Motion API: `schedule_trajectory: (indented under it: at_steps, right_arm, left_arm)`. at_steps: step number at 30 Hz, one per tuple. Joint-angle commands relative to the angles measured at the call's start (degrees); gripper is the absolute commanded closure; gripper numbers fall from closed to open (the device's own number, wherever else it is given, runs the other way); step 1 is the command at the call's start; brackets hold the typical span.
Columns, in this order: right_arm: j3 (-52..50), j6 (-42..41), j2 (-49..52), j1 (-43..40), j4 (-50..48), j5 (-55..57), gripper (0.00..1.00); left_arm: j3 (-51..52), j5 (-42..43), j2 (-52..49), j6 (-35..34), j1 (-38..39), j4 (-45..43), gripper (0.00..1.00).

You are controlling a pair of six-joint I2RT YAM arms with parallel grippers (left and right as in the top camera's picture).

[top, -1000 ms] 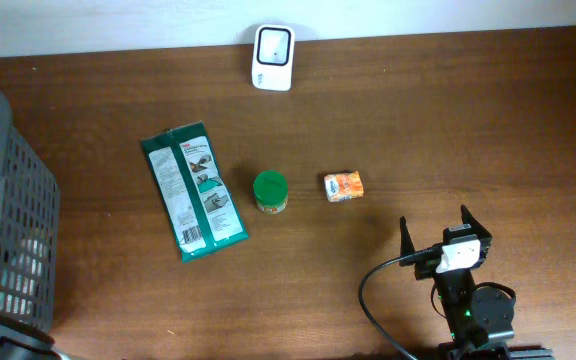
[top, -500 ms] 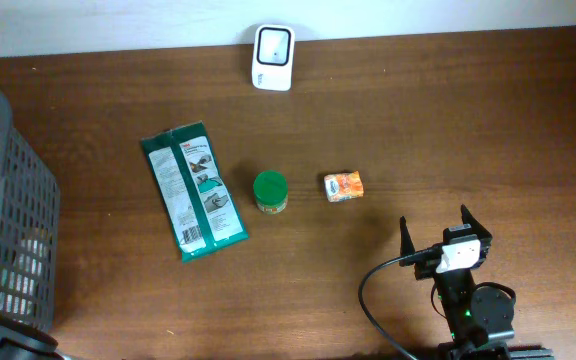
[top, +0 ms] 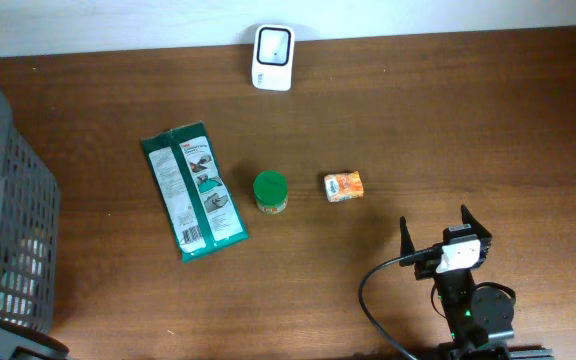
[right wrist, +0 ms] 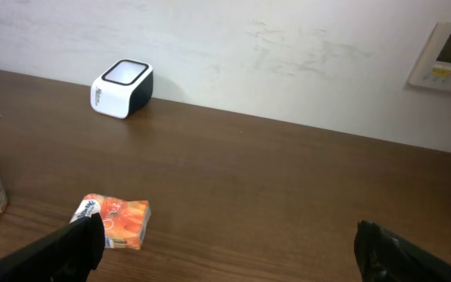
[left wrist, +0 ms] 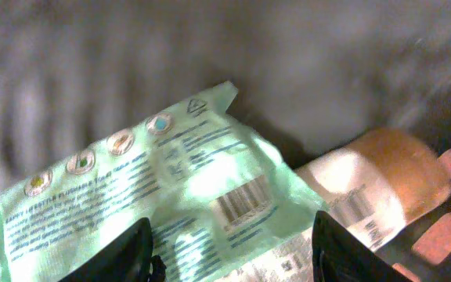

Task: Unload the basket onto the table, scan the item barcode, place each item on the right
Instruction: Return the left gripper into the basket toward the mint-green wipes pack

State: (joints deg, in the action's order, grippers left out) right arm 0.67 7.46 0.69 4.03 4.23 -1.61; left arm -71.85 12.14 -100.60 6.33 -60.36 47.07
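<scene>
In the left wrist view a pale green packet (left wrist: 155, 188) lies inside the basket, with its barcode (left wrist: 245, 200) facing up. My left gripper (left wrist: 229, 254) is open, its two dark fingers standing either side of the packet's near end; I cannot tell if they touch it. The white scanner (top: 273, 44) stands at the table's far edge and also shows as the scanner (right wrist: 122, 88) in the right wrist view. My right gripper (top: 435, 222) rests open at the front right, nothing between its fingers. From above, the left gripper is hidden in the basket (top: 8, 210).
An orange-brown roll with a white label (left wrist: 374, 184) lies beside the packet in the basket. On the table are a dark green wipes pack (top: 193, 190), a green-lidded jar (top: 270, 192) and a small orange packet (top: 343, 186), the packet (right wrist: 112, 221) lying near my right gripper's left finger.
From above, the table items and the right arm have not moved. Only the left arm and the pale shape seen through the basket's mesh have shifted slightly.
</scene>
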Motion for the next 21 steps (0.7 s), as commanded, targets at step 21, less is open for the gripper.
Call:
schedule_trajectory:
  at_steps: [21]
  right_arm:
    - [-0.3, -0.4, -0.5, -0.3, 0.1, -0.8, 0.02]
  left_arm:
    - [-0.2, -14.4, -0.7, 1.1, 0.0, 1.6, 0.41]
